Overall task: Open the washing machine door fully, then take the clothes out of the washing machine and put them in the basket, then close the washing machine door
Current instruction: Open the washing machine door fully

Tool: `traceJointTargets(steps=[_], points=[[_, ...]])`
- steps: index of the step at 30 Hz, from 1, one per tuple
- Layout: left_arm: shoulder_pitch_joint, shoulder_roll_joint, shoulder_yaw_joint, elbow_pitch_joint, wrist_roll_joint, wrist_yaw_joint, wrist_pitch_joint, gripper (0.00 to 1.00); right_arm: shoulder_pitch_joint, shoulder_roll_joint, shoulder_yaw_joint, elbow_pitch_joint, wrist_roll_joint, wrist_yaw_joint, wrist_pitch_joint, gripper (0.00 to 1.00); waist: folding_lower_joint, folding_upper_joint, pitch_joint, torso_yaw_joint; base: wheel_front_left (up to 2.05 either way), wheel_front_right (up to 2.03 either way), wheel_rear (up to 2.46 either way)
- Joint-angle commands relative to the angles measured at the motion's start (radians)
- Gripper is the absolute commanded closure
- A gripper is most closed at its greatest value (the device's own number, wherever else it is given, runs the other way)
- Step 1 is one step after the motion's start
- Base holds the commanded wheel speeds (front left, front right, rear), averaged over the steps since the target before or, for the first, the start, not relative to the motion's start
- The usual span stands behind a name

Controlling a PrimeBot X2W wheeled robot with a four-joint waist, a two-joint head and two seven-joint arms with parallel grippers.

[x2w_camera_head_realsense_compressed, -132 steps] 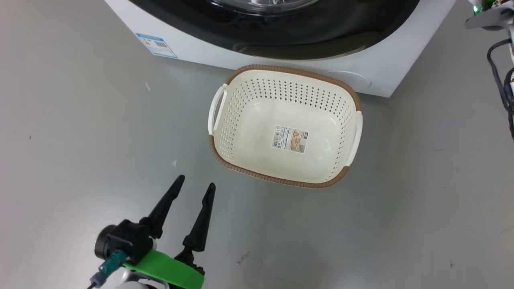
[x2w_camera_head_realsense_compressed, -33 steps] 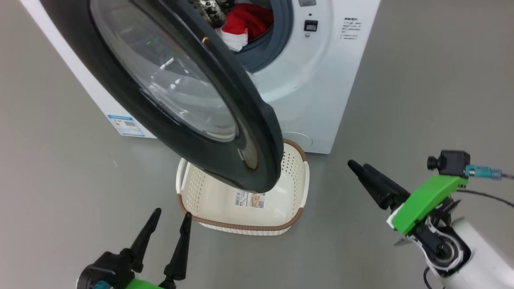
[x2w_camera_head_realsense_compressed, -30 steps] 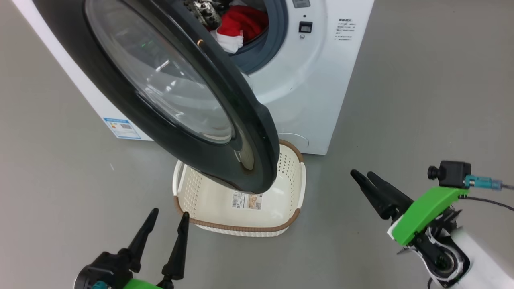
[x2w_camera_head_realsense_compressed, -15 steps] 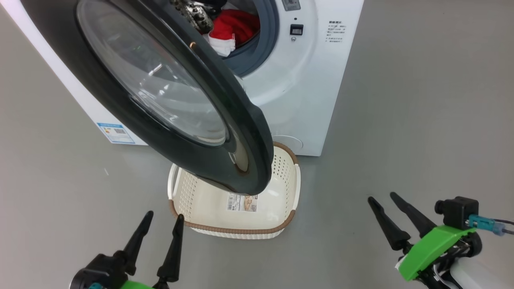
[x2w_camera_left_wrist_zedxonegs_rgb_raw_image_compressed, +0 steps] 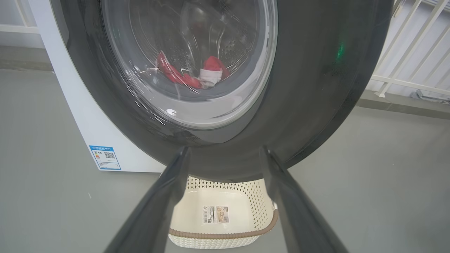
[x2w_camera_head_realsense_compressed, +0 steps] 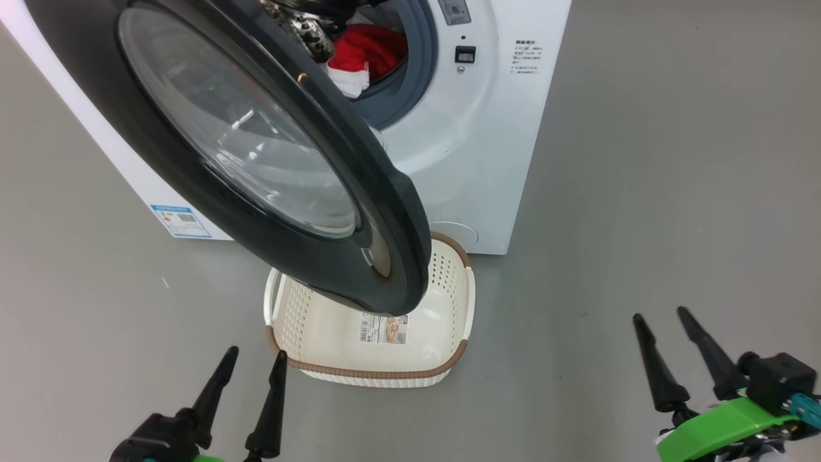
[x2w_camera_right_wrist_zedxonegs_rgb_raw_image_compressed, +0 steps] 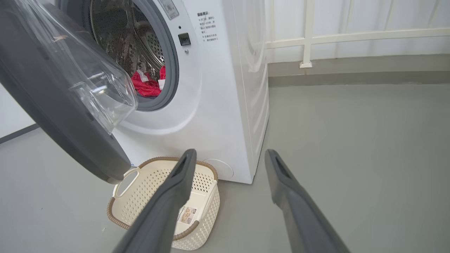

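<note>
- The left gripper [x2w_camera_head_realsense_compressed: 256, 352] sits at the lower left of the head view. Its two dark fingers are spread apart with nothing between them, and their tips are just beside the basket's near left corner.
- The right gripper [x2w_camera_head_realsense_compressed: 659, 313] is at the lower right, jaws likewise wide and empty, over bare grey floor [x2w_camera_head_realsense_compressed: 641, 160] and well apart from the basket.
- The cream basket [x2w_camera_head_realsense_compressed: 372, 370] stands on the floor right in front of the washing machine. It holds only the paper label [x2w_camera_head_realsense_compressed: 383, 328] stuck to its floor.
- The washing machine door [x2w_camera_head_realsense_compressed: 256, 147] is swung out at an angle from the front. Its black-rimmed lower edge hangs over the far part of the basket, and the clear glass bowl bulges toward the drum.
- The white washing machine [x2w_camera_head_realsense_compressed: 474, 128] has a grey rubber ring around its opening and a small blue label [x2w_camera_head_realsense_compressed: 180, 220] low on its left.
- The red clothes [x2w_camera_head_realsense_compressed: 365, 48] with white trim lie inside the drum, low in the opening; the left wrist view shows them through the door glass.
- A white railing [x2w_camera_right_wrist_zedxonegs_rgb_raw_image_compressed: 306, 35] runs behind the machine.
</note>
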Motion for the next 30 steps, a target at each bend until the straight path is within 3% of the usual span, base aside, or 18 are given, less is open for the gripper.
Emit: traceJointTargets(steps=[1, 7, 11, 30], points=[[-0.003, 0.015, 0.038, -0.020, 0.016, -0.005, -0.012, 0.00, 0.017, 0.012, -0.028, -0.057, -0.042, 0.005, -0.012, 0.00, 0.0000, 0.0000, -0.001, 0.001, 0.00, 0.00, 0.00], [0.000, 0.012, 0.047, -0.028, 0.029, -0.005, -0.012, 0.00, 0.083, 0.092, -0.150, -0.166, -0.130, 0.005, -0.012, 0.00, 0.0000, 0.0000, -0.005, 0.006, 0.00, 0.00, 0.00], [0.006, 0.007, 0.053, -0.038, 0.033, -0.005, -0.012, 0.00, 0.116, 0.110, -0.172, -0.182, -0.149, 0.005, -0.012, 0.00, 0.0000, 0.0000, -0.011, 0.010, 0.00, 0.00, 0.00], [0.023, -0.003, 0.061, -0.052, 0.052, -0.005, -0.012, 0.00, 0.157, 0.132, -0.170, -0.137, -0.189, 0.005, -0.012, 0.00, 0.0000, 0.0000, -0.026, 0.016, 0.00, 0.00, 0.00]])
